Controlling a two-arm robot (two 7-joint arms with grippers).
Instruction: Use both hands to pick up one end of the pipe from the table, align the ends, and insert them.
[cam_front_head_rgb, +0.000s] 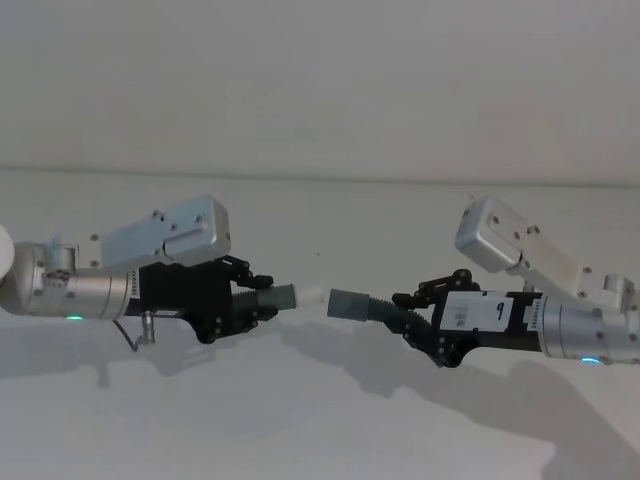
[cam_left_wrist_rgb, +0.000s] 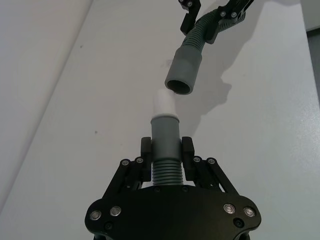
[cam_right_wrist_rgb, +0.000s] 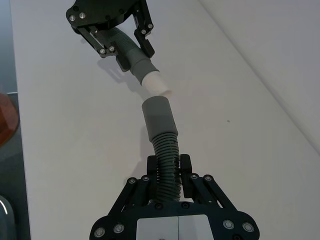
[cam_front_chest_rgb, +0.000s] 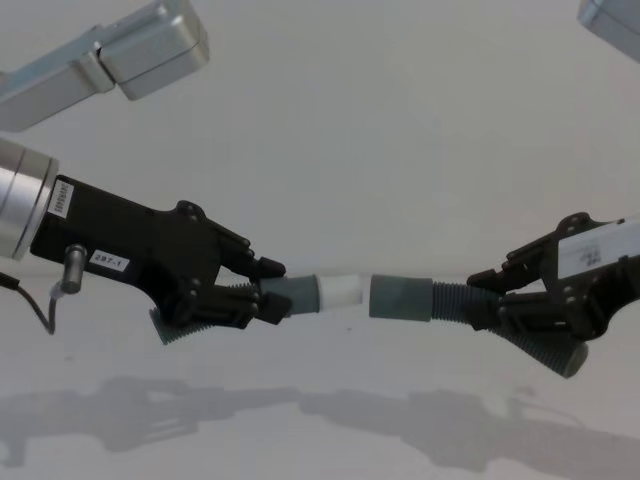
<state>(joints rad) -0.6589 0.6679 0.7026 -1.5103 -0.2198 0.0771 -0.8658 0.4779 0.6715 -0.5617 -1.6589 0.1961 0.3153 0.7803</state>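
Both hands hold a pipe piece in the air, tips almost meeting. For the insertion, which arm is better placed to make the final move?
Probably the right hand: its grey socket sits slightly off line with the white tip, as the left wrist view shows. The left hand grips close to its cuff, so it can hold steady.

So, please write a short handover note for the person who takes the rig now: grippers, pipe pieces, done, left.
Left gripper: shut on the white-tipped piece, held above the table.
Right gripper: shut on the socket piece, also lifted.
Done: both pieces picked up; the ends face each other, nearly in line, a small gap between.
Left: fine alignment, since the socket looks slightly off-axis in the left wrist view, then push the white tip into the socket.
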